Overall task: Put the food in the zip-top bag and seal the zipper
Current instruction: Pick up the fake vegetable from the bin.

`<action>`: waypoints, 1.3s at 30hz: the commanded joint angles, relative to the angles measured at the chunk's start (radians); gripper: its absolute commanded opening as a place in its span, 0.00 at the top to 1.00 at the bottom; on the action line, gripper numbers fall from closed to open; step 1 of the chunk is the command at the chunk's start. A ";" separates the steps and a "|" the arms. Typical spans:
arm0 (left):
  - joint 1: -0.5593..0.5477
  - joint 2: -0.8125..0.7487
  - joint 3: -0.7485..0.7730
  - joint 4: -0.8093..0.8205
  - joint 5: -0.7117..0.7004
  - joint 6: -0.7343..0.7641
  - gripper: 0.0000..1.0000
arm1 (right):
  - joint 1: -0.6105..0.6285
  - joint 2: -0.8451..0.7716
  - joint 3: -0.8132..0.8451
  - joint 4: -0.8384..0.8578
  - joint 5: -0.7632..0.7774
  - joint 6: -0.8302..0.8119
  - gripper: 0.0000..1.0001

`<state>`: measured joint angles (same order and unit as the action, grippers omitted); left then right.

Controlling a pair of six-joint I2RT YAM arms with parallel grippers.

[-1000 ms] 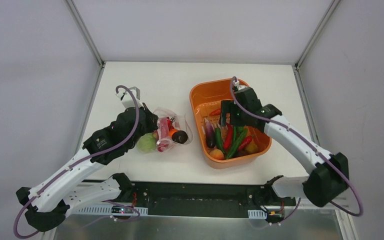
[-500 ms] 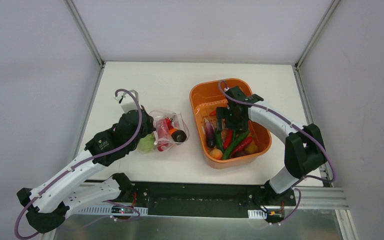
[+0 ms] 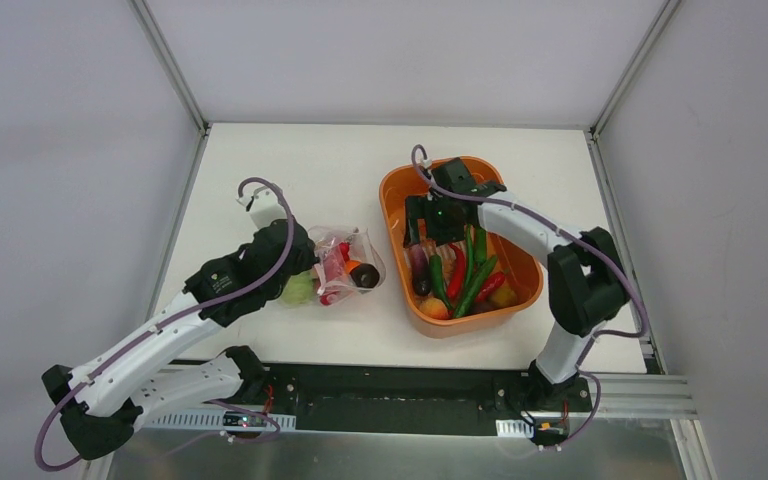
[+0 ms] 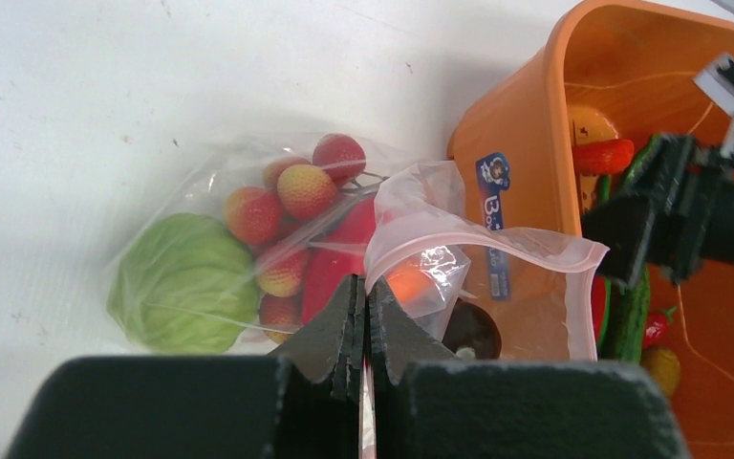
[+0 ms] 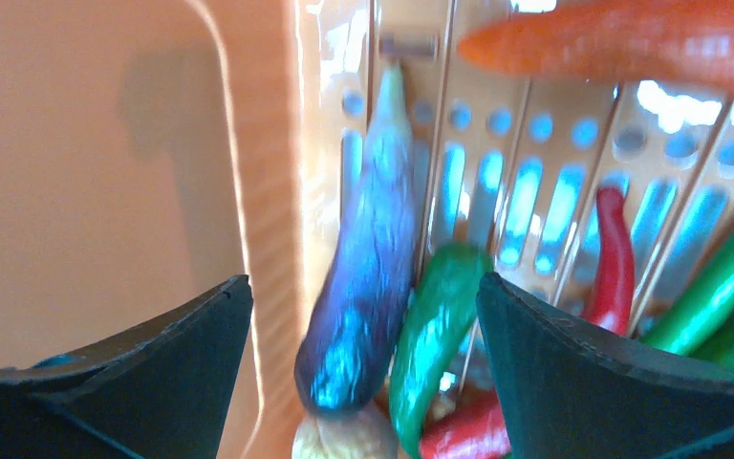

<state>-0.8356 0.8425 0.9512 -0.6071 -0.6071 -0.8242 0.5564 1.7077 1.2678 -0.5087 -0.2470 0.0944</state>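
So the right gripper (image 5: 365, 325) is now swung across the orange tub (image 4: 521, 124), spread wide over a purple eggplant (image 5: 368, 249) (likely the next pick), while the zip-top bag (image 4: 420, 225) beside the tub is pinched at its mouth by the left gripper (image 4: 363, 316).

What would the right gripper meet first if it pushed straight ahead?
Probably the purple eggplant, lying in the gap of the open right gripper, with a green pepper just beside it in the orange tub; depth is unclear.
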 commanded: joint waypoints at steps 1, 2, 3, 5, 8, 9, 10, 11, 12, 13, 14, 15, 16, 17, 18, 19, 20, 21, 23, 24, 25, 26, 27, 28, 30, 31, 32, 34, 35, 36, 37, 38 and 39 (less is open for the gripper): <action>0.013 0.026 0.019 -0.025 0.010 -0.040 1.00 | 0.029 0.106 0.056 0.080 0.120 -0.075 0.16; 0.013 0.029 0.024 -0.030 0.008 -0.040 1.00 | 0.034 0.127 0.066 0.078 0.117 -0.085 0.19; 0.014 0.031 0.025 -0.034 0.006 -0.041 1.00 | 0.037 0.148 0.078 0.067 0.119 -0.087 0.21; 0.013 0.034 0.030 -0.040 0.007 -0.041 1.00 | 0.046 0.166 0.088 0.056 0.128 -0.112 0.24; 0.014 0.035 0.031 -0.048 0.006 -0.048 1.00 | 0.049 0.149 0.061 0.074 0.192 -0.109 0.35; 0.014 0.035 0.029 -0.050 0.004 -0.050 1.00 | 0.049 0.143 0.054 0.076 0.220 -0.110 0.39; 0.014 0.034 0.029 -0.052 0.002 -0.052 1.00 | 0.047 0.138 0.051 0.076 0.237 -0.110 0.44; 0.014 0.035 0.028 -0.052 0.000 -0.053 1.00 | 0.044 0.133 0.048 0.079 0.279 -0.108 0.50; 0.013 0.034 0.029 -0.054 -0.003 -0.052 1.00 | 0.036 0.127 0.046 0.085 0.291 -0.101 0.57; 0.013 0.035 0.030 -0.054 -0.004 -0.053 1.00 | 0.029 0.122 0.046 0.090 0.284 -0.097 0.68; 0.014 0.036 0.032 -0.055 -0.005 -0.052 1.00 | 0.017 0.117 0.047 0.097 0.265 -0.097 0.76; 0.014 0.036 0.033 -0.056 -0.006 -0.050 1.00 | 0.007 0.109 0.046 0.105 0.238 -0.075 0.79; 0.013 0.034 0.036 -0.056 -0.005 -0.049 1.00 | 0.000 0.096 0.043 0.115 0.207 -0.061 0.79; 0.013 0.034 0.037 -0.059 -0.006 -0.047 1.00 | -0.005 0.087 0.040 0.127 0.197 -0.050 0.79; 0.014 0.032 0.036 -0.060 -0.006 -0.047 1.00 | -0.008 0.078 0.036 0.137 0.200 -0.043 0.79; 0.014 0.028 0.033 -0.059 -0.006 -0.048 1.00 | -0.012 0.067 0.033 0.145 0.210 -0.033 0.79; 0.014 0.027 0.030 -0.059 -0.007 -0.049 1.00 | -0.014 0.058 0.027 0.158 0.224 -0.026 0.78; 0.014 0.022 0.026 -0.058 -0.008 -0.051 1.00 | -0.019 0.050 0.023 0.167 0.233 -0.022 0.78; 0.013 0.014 0.019 -0.057 -0.005 -0.052 1.00 | -0.030 0.036 0.022 0.174 0.235 -0.016 0.78; 0.013 0.010 0.016 -0.057 -0.005 -0.053 1.00 | -0.037 0.031 0.020 0.182 0.239 -0.012 0.77; 0.014 0.007 0.013 -0.055 -0.004 -0.054 1.00 | -0.039 0.027 0.014 0.194 0.267 -0.008 0.77; 0.014 0.003 0.011 -0.053 -0.004 -0.055 1.00 | -0.042 0.025 0.010 0.209 0.281 -0.002 0.76; 0.013 0.000 0.009 -0.052 -0.003 -0.055 1.00 | -0.044 0.027 0.004 0.230 0.301 0.000 0.75; 0.014 -0.001 0.010 -0.050 0.000 -0.053 1.00 | -0.046 0.034 -0.001 0.248 0.315 0.002 0.70; 0.013 -0.005 0.010 -0.048 0.007 -0.049 1.00 | -0.046 0.062 0.012 0.248 0.341 0.002 0.68; 0.013 -0.008 0.009 -0.046 0.011 -0.049 1.00 | -0.046 0.079 0.023 0.246 0.355 0.000 0.68; 0.014 -0.012 0.007 -0.043 0.015 -0.050 1.00 | -0.047 0.101 0.036 0.240 0.372 0.000 0.65; 0.014 -0.018 0.000 -0.031 0.025 -0.047 1.00 | -0.046 0.127 0.076 0.195 0.395 -0.003 0.58; 0.013 -0.021 -0.003 -0.025 0.031 -0.045 1.00 | -0.046 0.131 0.092 0.176 0.395 -0.006 0.53; 0.013 -0.021 -0.005 -0.021 0.038 -0.043 1.00 | -0.046 0.130 0.112 0.140 0.385 -0.001 0.46; 0.014 -0.018 -0.005 -0.021 0.044 -0.042 1.00 | -0.049 0.121 0.130 0.106 0.367 0.010 0.36; 0.014 -0.017 -0.006 -0.026 0.050 -0.042 1.00 | -0.051 0.109 0.138 0.087 0.326 0.015 0.28; 0.015 -0.015 -0.005 -0.029 0.057 -0.045 1.00 | -0.050 0.097 0.139 0.078 0.284 0.017 0.24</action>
<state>-0.8356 0.8352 0.9504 -0.6407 -0.5774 -0.8715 0.5114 1.8416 1.3308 -0.3481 0.0956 0.0933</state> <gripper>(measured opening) 0.009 0.681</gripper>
